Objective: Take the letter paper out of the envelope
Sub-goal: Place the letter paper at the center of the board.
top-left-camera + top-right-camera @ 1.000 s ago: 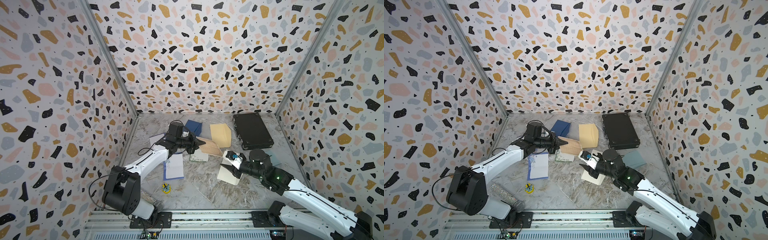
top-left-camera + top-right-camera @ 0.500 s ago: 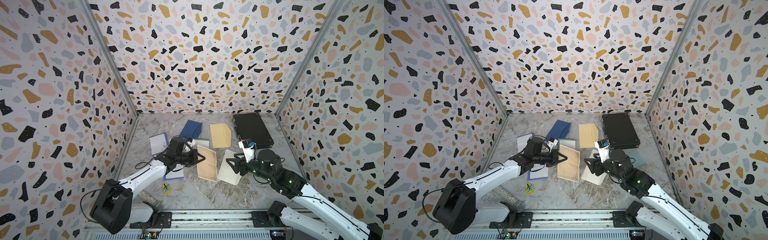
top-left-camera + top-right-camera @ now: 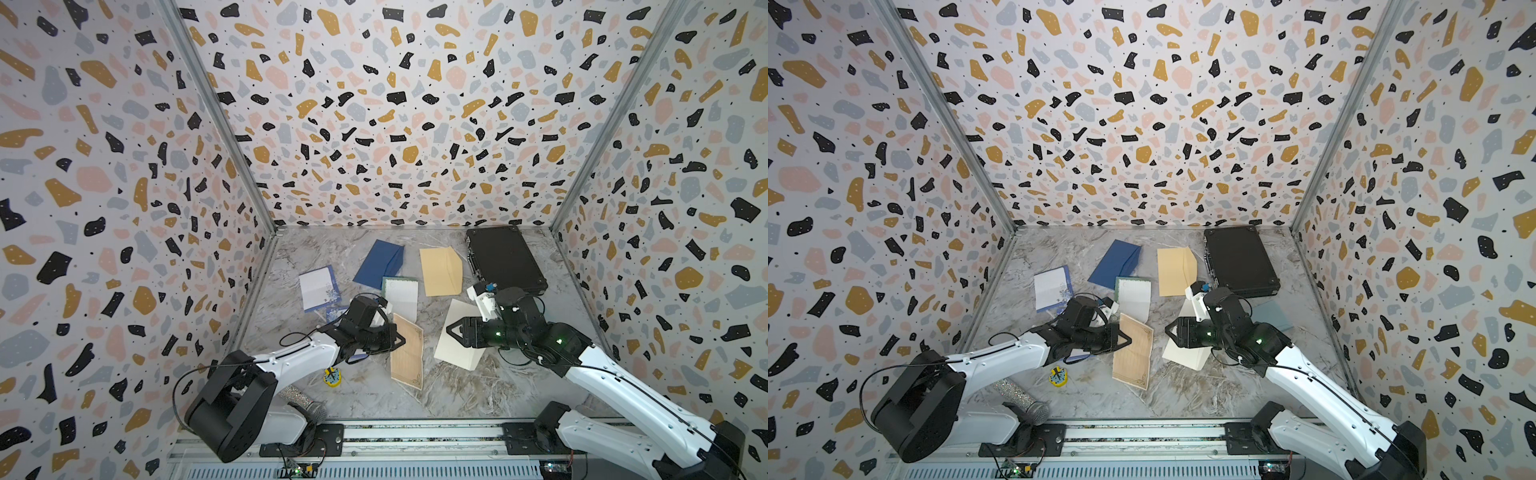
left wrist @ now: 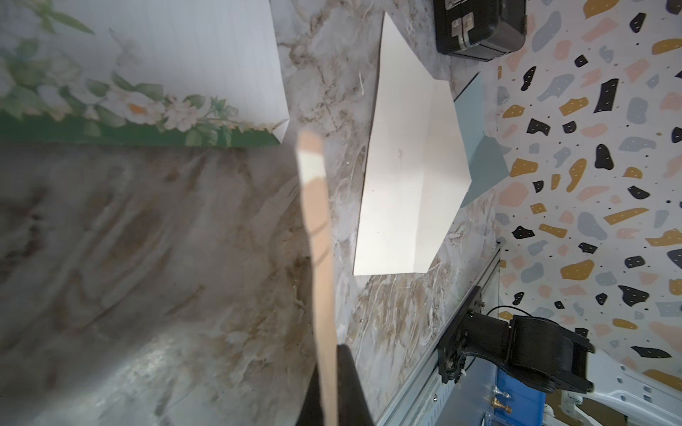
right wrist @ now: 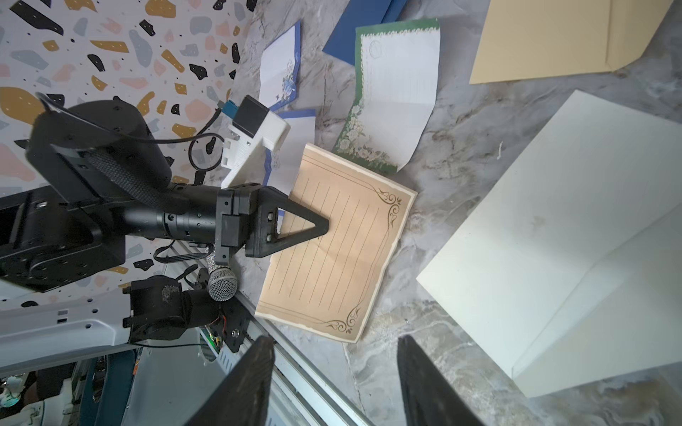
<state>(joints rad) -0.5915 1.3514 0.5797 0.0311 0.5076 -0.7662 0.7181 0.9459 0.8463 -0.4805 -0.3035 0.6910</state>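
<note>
The left hand [image 3: 397, 339] is clamped on the left edge of the tan letter paper [image 3: 409, 359]. The sheet is fully clear of the cream envelope [image 3: 455, 357] and just left of it, its long axis running near to far. The right hand [image 3: 451, 332], jaws apart and empty, hovers over the envelope's left edge. Laying the sheet on the tabletop [image 3: 457, 395] looks like the left hand's job.

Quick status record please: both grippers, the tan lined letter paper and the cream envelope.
left gripper: shut on the letter paper
right gripper: open, empty, by the cream envelope
letter paper: fully out, apart from the envelope
cream envelope: flat on the table, ungripped
task: extraction looks done; paper not yet released
</note>
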